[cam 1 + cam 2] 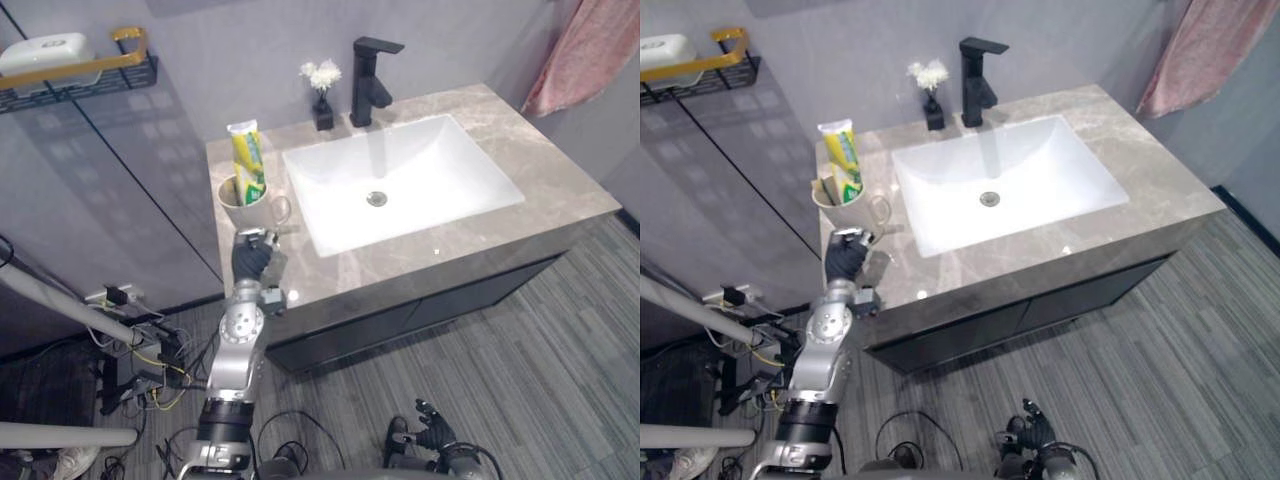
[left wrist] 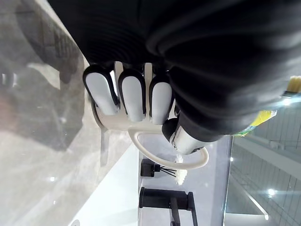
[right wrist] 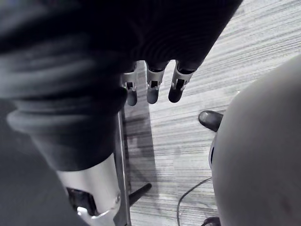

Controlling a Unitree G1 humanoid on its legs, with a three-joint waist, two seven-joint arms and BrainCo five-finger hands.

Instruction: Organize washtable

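Observation:
A cream mug [image 1: 243, 207] with a handle stands at the left end of the marble countertop [image 1: 560, 180], holding a yellow-green toothpaste tube [image 1: 248, 160] and a toothbrush. My left hand [image 1: 256, 258] is over the counter's front left edge, just in front of the mug. In the left wrist view its fingers [image 2: 131, 94] are closed by the mug's base [image 2: 141, 125], with the thumb by the handle [image 2: 200, 162]. My right hand [image 1: 432, 430] hangs low over the floor, fingers [image 3: 153, 89] relaxed and empty.
A white sink basin [image 1: 480, 200] fills the counter's middle, with a black faucet [image 1: 370, 75] and a small black vase of white flowers [image 1: 322, 90] behind it. A black wall shelf [image 1: 90, 85] with a soap dish is at the upper left. A pink towel [image 1: 590, 50] hangs at the right.

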